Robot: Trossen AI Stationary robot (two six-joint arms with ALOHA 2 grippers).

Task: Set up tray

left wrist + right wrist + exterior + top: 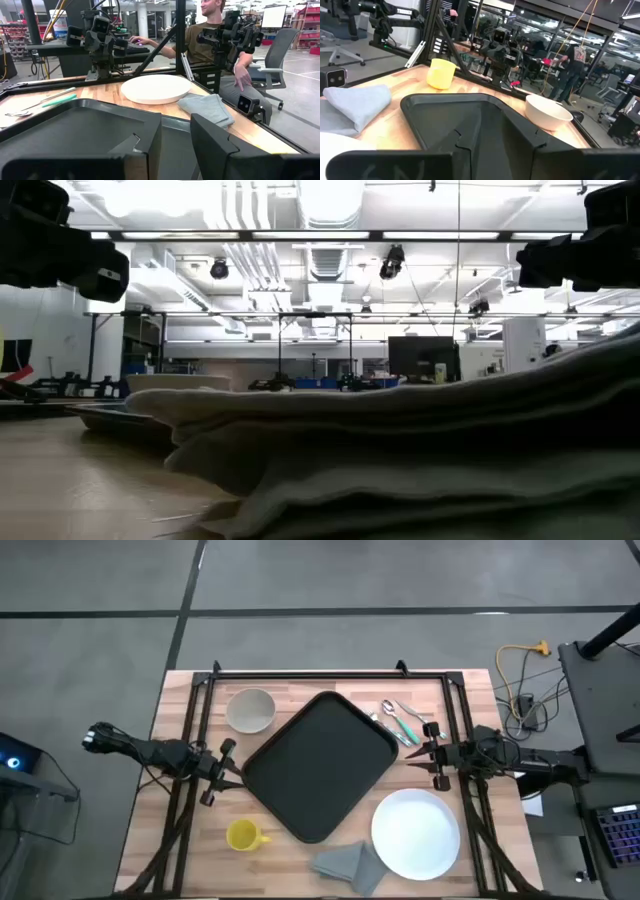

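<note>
— What lies between your claws?

— One black tray (pixel 320 766), empty, set cornerwise. My left claw (pixel 216 772) and right claw (pixel 432 753) hover spread at its opposite sides.

— And around it?

— One bowl (pixel 250 710), one yellow cup (pixel 243 835), one white plate (pixel 416 833), one grey cloth (pixel 352 864), three utensils (pixel 398 721).

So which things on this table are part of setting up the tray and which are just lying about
Likely for the job:
tray
white plate
bowl
yellow mug
grey napkin
cutlery
left gripper and right gripper, both open beside the tray

Lying about:
yellow cable, off the table
</note>
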